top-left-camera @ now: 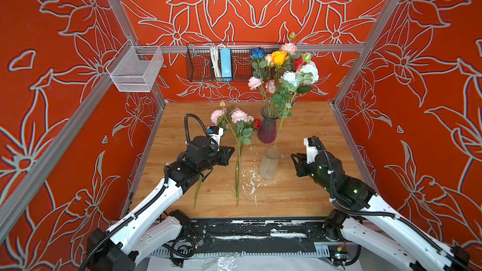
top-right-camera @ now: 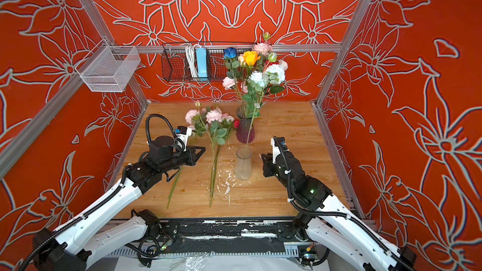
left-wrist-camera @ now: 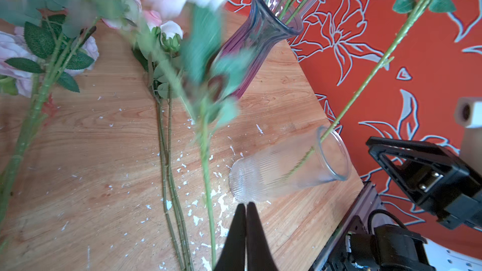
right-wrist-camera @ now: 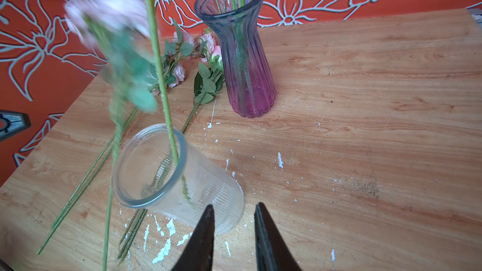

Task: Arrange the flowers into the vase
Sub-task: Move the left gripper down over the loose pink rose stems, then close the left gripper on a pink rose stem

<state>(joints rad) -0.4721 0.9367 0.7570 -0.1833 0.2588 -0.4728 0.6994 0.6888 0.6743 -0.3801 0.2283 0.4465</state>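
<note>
The loose flowers (top-left-camera: 238, 162) lie on the bench (top-left-camera: 300, 199), left of centre in both top views. Their long axis runs from the pink blooms at the far side, beside the purple vase (top-left-camera: 267, 129), to the cut ends toward the near edge. A further stem (top-left-camera: 198, 191) lies partly under the left arm (top-left-camera: 156, 199). The purple vase stands upright and carries most of the bouquet. The clear vase (top-left-camera: 270, 164) stands just in front of it, with a single stem (top-left-camera: 279, 131) leaning out of its mouth.

The left pincer (top-left-camera: 230, 152) is clenched. In the left wrist view its fingertips (left-wrist-camera: 238, 230) press together with nothing visible between them. Its tip points across the stems, roughly square to their axis, just beside the nearest one. That stem is blurred towards its bloom, and it does not rest flat. The right pincer (right-wrist-camera: 233, 207) is released and empty. It sits on the opposite side of the clear vase from the loose flowers.

Judgement: the left arm is the nearer one. A grasp requires parting the jaws first, then closing across a stem at mid-length, below the leaves. Both vase mouths lie to the right of that pick point.
</note>
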